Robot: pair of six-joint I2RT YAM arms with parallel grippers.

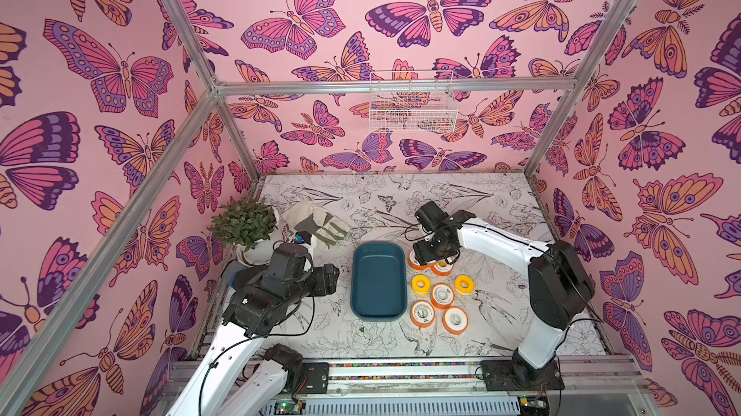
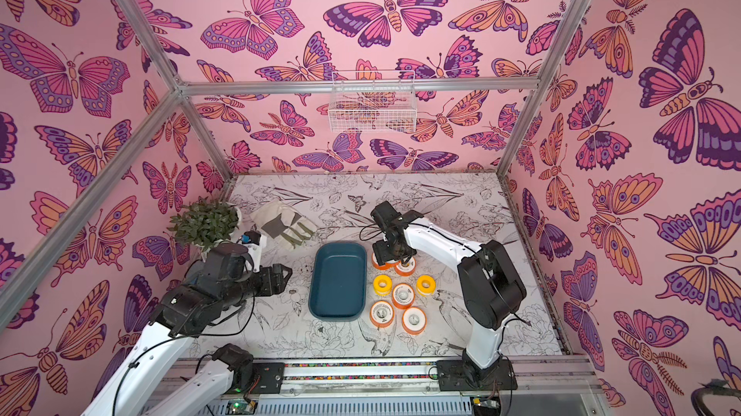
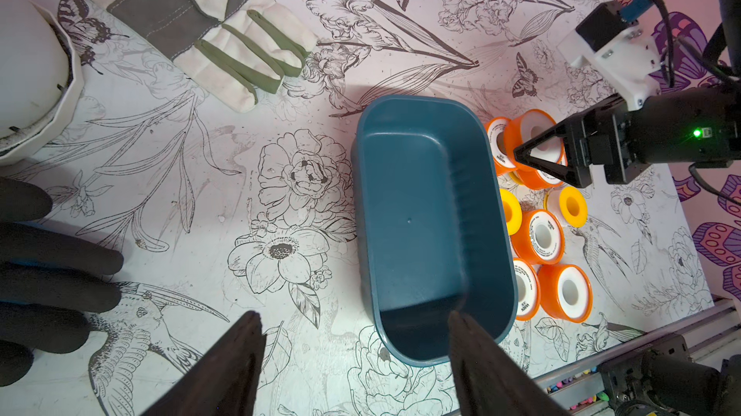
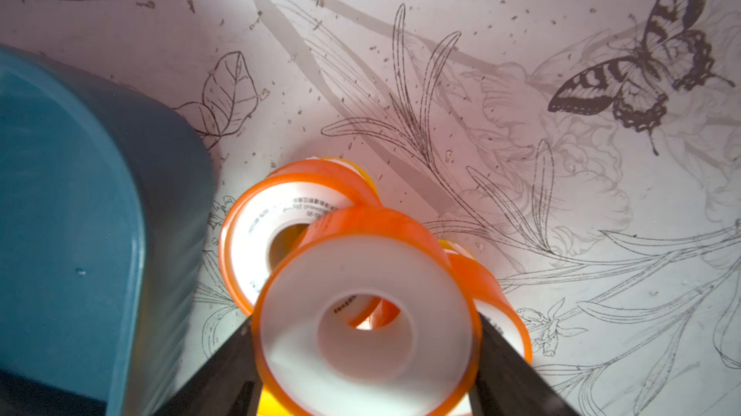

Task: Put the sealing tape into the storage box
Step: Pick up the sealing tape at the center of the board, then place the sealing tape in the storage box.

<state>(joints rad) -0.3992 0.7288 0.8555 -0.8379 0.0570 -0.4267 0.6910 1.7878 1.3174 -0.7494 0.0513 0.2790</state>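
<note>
Gripping a first spool, box bare

At 9 o'clock of the box (image 1: 377, 281), the left claw (image 3: 353, 315) hangs spread and holds nothing. The box sits mid-desk (image 1: 401, 209) and its floor is bare in every view, so no tape is in yet. All the tape lies outside it, clustered on the desk from 2 to 4 o'clock of the box. The nearest pieces sit just beside its long wall: orange spools (image 1: 442, 295) and smaller yellow spools (image 1: 421, 285). At 2 o'clock, the right claw (image 4: 365, 338) pinches one orange spool (image 4: 292, 338), its jaws pressed to the rim on both sides. That spool looks tipped up off its neighbours, though blur leaves this unsure. By my reading the job has barely begun: this one must cross to the box, and then all the others must follow.
</note>
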